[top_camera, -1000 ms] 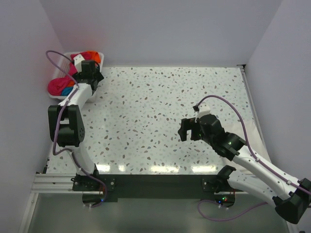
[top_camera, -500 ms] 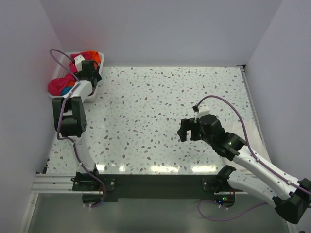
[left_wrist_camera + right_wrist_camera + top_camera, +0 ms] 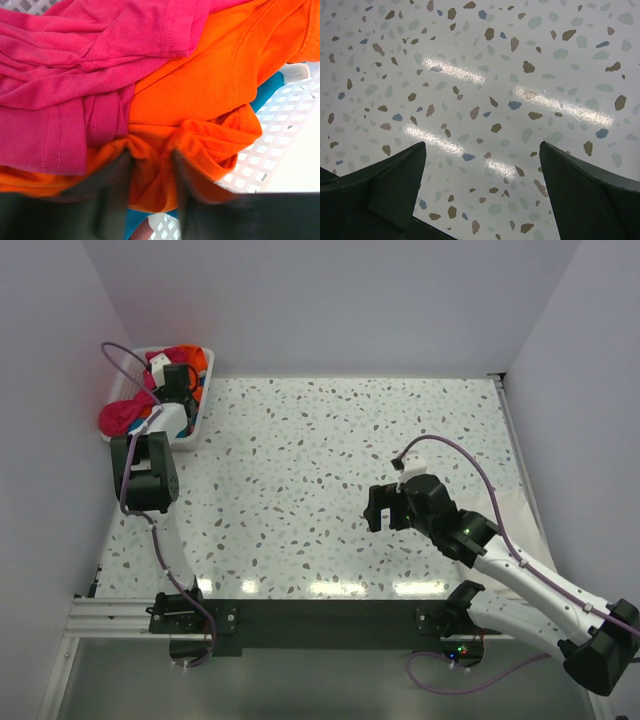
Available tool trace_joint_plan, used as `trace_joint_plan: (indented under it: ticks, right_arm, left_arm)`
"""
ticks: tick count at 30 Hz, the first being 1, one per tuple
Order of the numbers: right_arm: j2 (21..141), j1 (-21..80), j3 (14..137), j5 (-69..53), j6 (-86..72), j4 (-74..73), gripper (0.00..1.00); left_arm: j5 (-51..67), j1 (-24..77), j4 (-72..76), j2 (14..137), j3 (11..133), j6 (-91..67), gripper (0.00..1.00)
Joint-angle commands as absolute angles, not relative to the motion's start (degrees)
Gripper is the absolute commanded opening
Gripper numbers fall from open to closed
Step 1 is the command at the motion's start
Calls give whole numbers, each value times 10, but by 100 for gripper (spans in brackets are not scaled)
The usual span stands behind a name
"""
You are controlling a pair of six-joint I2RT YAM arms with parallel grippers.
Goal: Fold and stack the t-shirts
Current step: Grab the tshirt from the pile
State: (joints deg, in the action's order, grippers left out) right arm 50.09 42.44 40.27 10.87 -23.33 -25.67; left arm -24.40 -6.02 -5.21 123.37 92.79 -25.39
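Note:
Three t-shirts lie crumpled together in the white slatted basket [image 3: 280, 150] at the table's far left corner. The orange t-shirt [image 3: 200, 90] lies beside the magenta-pink t-shirt [image 3: 75, 65], and a strip of the teal-blue t-shirt [image 3: 266, 90] shows under them. My left gripper [image 3: 152, 170] reaches down into the basket [image 3: 192, 433], its two dark fingers pinching a raised fold of the orange cloth. From above, that left gripper [image 3: 178, 382] covers part of the pile. My right gripper [image 3: 482, 145] hangs open over bare table, holding nothing; from above the right gripper [image 3: 384, 508] sits right of centre.
The speckled terrazzo tabletop [image 3: 320, 450] spreads between the two arms. White walls close in on the left, back and right. The basket sits against the left wall, with the left arm's elbow [image 3: 142, 475] just in front of it.
My left gripper has pushed further into the basket and its fingers have closed from wide open onto a fold of orange cloth. The right arm has barely moved.

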Motion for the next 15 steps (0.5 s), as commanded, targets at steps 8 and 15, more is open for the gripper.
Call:
trace_joint_plan:
  ticks: [8,15]
  right_arm:
    - [500,425,418,101,-230,-238,99]
    - [504,425,418,93,-234,-229,99]
  left_arm:
    - [-194,-71,-55,1202,988,-243,10]
    - [-171,-71,-55,1119,1004,-247,0]
